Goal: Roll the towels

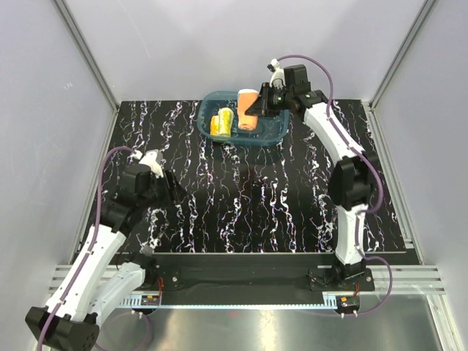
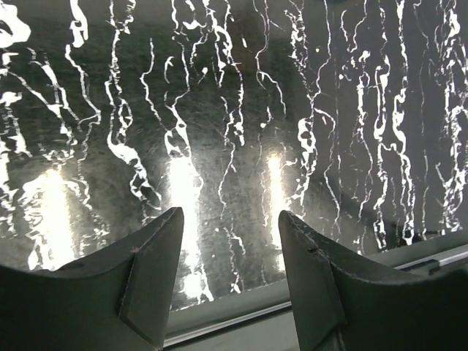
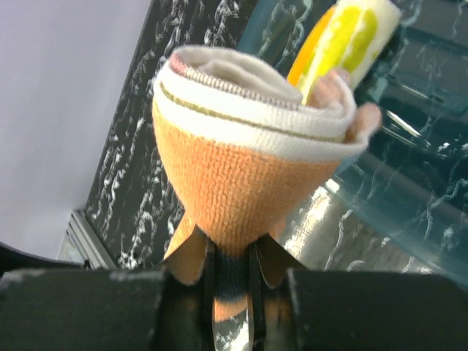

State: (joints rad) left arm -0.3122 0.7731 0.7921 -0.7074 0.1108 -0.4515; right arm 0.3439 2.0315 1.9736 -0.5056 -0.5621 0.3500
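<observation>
Low at the frame's left, the left tool (image 1: 167,184) hangs released over the bare marbled surface (image 1: 241,205), grasping nothing. Farther up, at top centre, the right tool (image 1: 259,110) pinches the rolled orange towel (image 1: 247,99) above the teal tub (image 1: 276,134), where the rolled yellow towel (image 1: 221,123) lies. Best lowered beside it, I judge, loosening only once the roll rests, lest it unwind.

Left arm (image 1: 95,252) and right arm (image 1: 349,183): white link shells with black joint housings. A purple cable (image 1: 301,56) loops along each arm. Base mounts (image 1: 342,278): black, each with a small orange-marked board beside it. Left gripper (image 2: 228,219): fingers (image 2: 150,278) dark grey, matte and wedge-shaped, with lightly scuffed edges. Right gripper (image 3: 230,274): black body, with pale scuffing along its top edge.
</observation>
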